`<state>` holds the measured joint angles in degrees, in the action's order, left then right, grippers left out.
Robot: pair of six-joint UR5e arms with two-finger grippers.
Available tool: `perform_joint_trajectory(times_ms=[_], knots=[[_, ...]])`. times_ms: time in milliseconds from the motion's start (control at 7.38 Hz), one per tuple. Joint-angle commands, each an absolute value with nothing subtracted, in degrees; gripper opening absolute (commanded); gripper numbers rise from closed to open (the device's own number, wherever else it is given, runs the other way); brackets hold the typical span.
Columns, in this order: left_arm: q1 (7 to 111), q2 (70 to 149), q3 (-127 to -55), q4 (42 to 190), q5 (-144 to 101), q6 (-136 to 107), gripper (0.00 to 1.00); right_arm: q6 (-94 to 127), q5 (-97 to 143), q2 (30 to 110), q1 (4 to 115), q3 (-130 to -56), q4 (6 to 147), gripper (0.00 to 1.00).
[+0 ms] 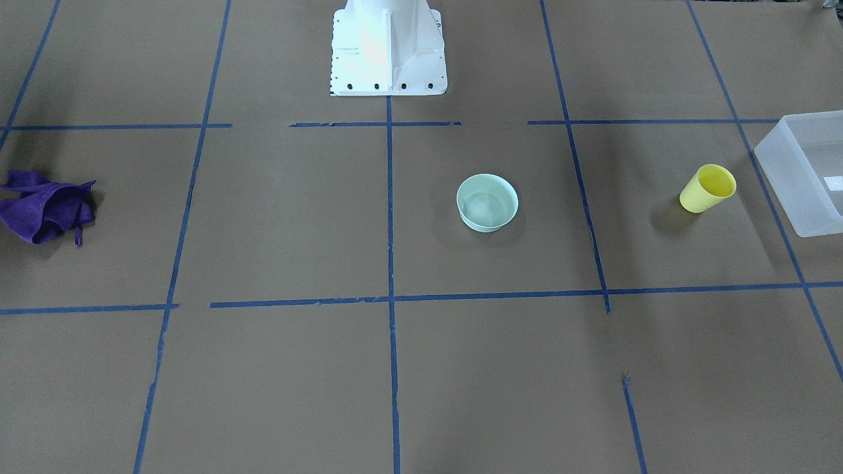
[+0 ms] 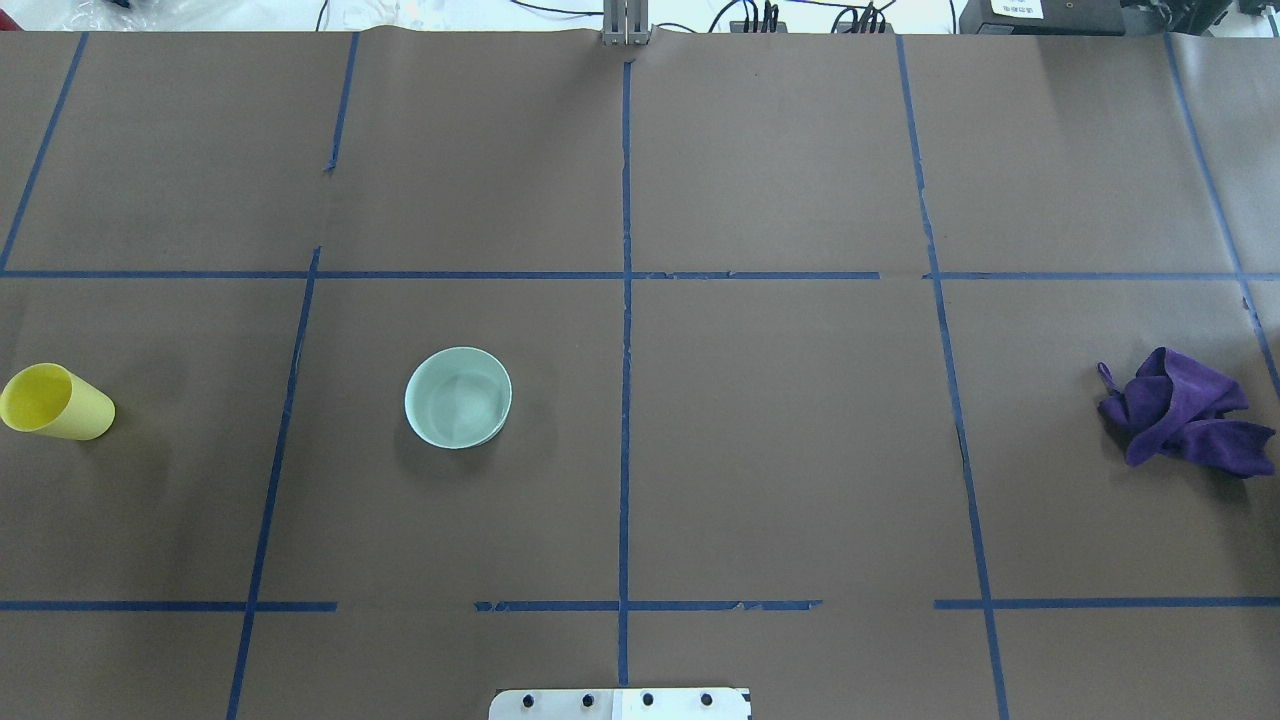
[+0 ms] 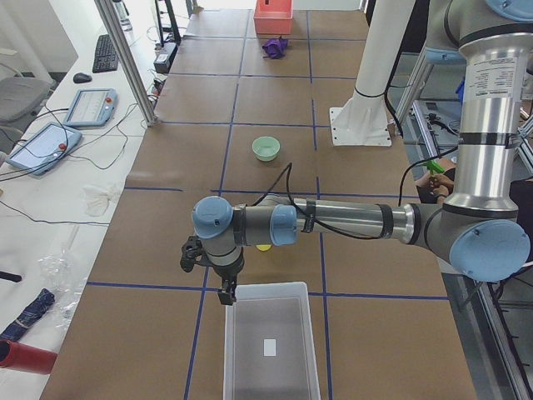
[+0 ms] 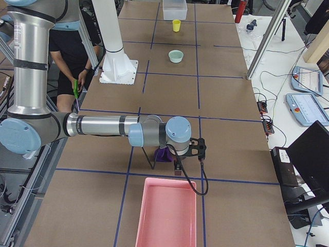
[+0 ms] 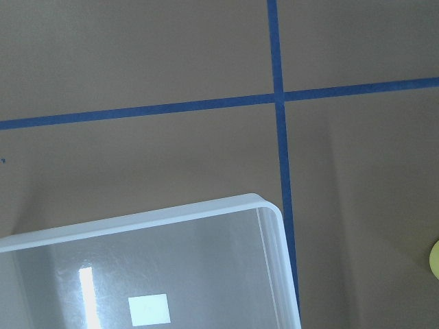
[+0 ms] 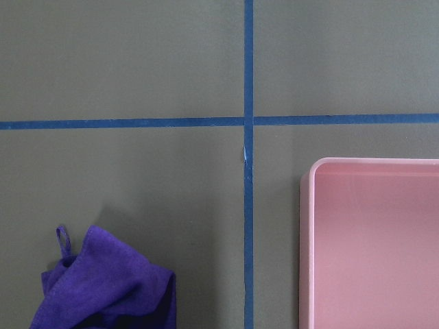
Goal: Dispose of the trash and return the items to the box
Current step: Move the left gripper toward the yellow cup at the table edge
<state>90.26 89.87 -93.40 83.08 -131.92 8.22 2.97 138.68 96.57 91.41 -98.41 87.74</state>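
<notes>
The yellow cup [image 1: 707, 189] stands upright on the brown table, close to the translucent white box [image 1: 784, 178]. It also shows in the overhead view [image 2: 55, 402]. In the exterior left view my left gripper [image 3: 227, 296] hangs over the far rim of the box [image 3: 266, 287]; I cannot tell whether it is open or shut. The left wrist view shows a corner of the box [image 5: 171, 212], with no fingers in view. In the exterior right view my right gripper [image 4: 177, 168] hangs next to a purple cloth [image 4: 163, 154]; I cannot tell its state.
A pale green bowl [image 1: 487, 203] sits near the table's middle. The crumpled purple cloth [image 2: 1185, 410] lies at my right end, next to a pink bin [image 6: 305, 240]. My white base [image 1: 388, 49] stands at the table's rear edge. A person stands behind the robot.
</notes>
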Motion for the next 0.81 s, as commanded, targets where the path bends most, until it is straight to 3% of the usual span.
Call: perform_joint_trajectory(times_ms=[0, 677], knots=[[91.66, 90.70, -93.86, 83.75, -132.27, 8.35, 1.00, 2.99, 138.69, 95.63, 91.41, -97.39, 87.63, 1.00], [89.05, 94.74, -95.01, 100.35, -132.36, 6.24, 1.00, 3.34, 139.31, 95.71, 91.49, -100.62, 87.28, 1.00]])
